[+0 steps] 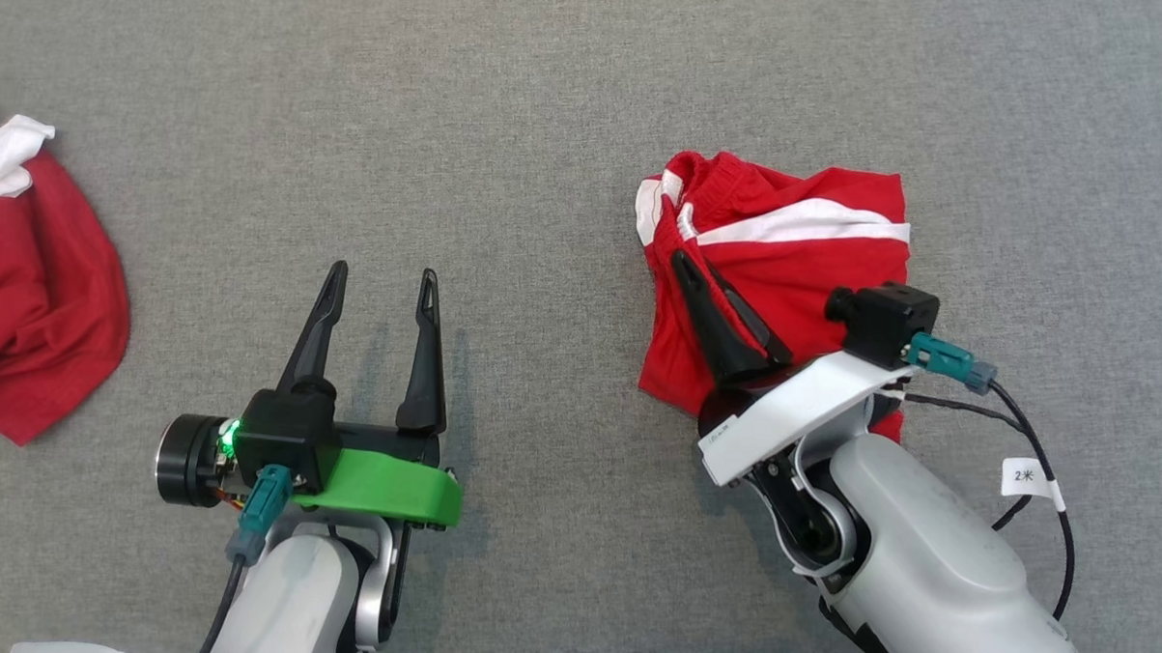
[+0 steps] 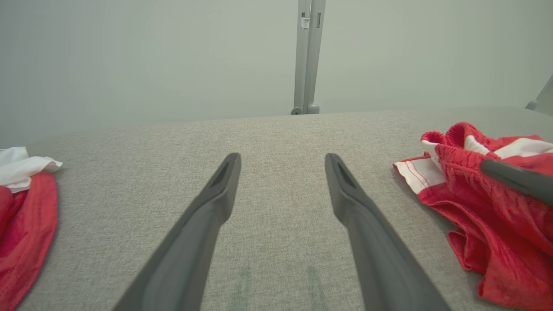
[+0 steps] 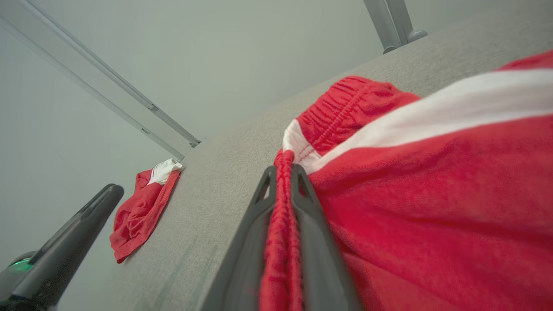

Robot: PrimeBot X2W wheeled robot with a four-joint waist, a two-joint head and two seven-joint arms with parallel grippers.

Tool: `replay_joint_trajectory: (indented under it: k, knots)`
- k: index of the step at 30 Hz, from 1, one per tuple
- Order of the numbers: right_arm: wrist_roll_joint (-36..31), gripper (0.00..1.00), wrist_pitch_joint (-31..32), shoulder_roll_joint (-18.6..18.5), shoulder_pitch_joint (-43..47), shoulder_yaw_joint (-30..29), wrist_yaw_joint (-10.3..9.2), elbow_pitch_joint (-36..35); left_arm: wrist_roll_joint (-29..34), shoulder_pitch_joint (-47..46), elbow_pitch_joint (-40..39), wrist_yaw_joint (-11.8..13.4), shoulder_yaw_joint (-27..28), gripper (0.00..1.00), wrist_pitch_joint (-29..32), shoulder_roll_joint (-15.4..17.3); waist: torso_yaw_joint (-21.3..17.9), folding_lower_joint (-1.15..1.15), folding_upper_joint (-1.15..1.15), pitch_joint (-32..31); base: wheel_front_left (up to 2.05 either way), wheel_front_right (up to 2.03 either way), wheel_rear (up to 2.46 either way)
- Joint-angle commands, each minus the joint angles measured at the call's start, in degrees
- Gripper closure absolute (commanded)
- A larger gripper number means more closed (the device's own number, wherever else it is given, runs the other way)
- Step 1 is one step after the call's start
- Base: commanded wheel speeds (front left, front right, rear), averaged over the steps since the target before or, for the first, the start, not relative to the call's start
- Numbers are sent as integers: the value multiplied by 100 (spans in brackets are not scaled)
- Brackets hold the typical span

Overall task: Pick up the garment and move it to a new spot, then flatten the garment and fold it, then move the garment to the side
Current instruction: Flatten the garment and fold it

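Note:
The garment (image 1: 811,260) is a crumpled pair of red shorts with white stripes, lying on the grey fabric surface at the right in the head view. My right gripper (image 1: 695,264) is shut on a fold of its left edge near the waistband. In the right wrist view the red cloth (image 3: 432,181) is pinched between the jaws of that gripper (image 3: 284,169). My left gripper (image 1: 383,272) hovers open over bare surface, well to the left of the garment. Its wrist view shows the empty gap between its fingers (image 2: 281,157) and the garment (image 2: 488,216) at the right.
A second red and white garment (image 1: 38,287) lies bunched at the far left edge, also seen in the left wrist view (image 2: 21,224). A grey metal post (image 2: 306,56) rises behind the surface's far edge. Open grey surface (image 1: 535,125) lies between the two garments.

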Motion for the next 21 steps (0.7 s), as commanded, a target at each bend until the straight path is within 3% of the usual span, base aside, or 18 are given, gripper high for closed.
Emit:
replay_joint_trajectory:
  k: [1,3,4,6,10,16,21]
  knots:
    - [59,100,-44,-6,-41,78,2,78,-28,-83,18,-24,-7,0,-33,-19,46,0,0,24,0,0,0]
    - [95,100,-67,-4,-96,182,2,204,-40,-97,53,-36,-19,0,-41,-36,68,0,0,28,0,0,0]
    - [194,92,-81,-7,-98,234,2,257,-48,-97,71,-38,-24,0,-47,-46,71,0,0,27,0,0,0]
    - [178,0,-86,-3,-121,376,2,355,-62,-92,99,-44,-27,0,-57,-53,63,0,0,22,0,0,0]
    - [-282,0,-101,-8,-198,305,2,175,-61,-111,141,-45,-28,0,-55,-42,15,0,0,-1,0,0,0]
    - [-1172,0,-104,-21,99,-97,1,-897,-79,-91,154,-7,32,0,-63,36,-111,0,0,-40,0,0,0]
    - [-1814,0,-104,-223,499,-900,1,-1884,-115,-47,105,74,121,0,-72,91,-224,0,0,-106,0,0,0]
